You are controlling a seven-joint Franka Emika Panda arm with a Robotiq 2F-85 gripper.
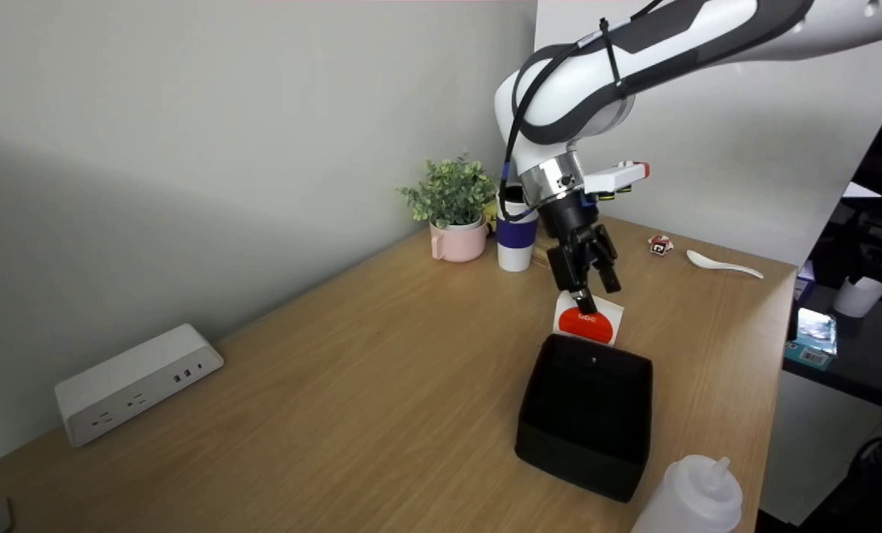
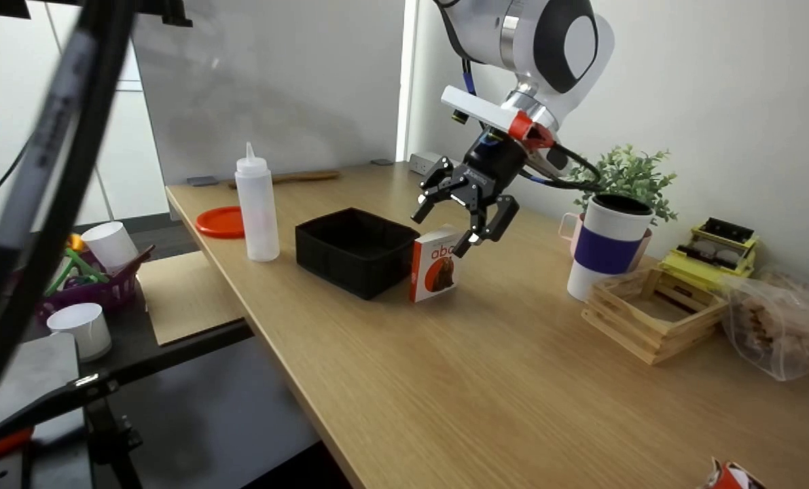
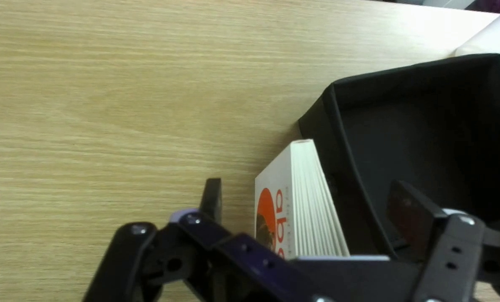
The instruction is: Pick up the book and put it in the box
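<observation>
The gripper (image 2: 439, 233) hangs spread wide near the top of the white book (image 2: 436, 269), which stands upright on the wooden table (image 2: 513, 380) just beside the black box (image 2: 333, 261), outside its wall, while a cloudy plastic bottle (image 2: 258, 214) stands near the box's opposite end, by the table's edge.
</observation>
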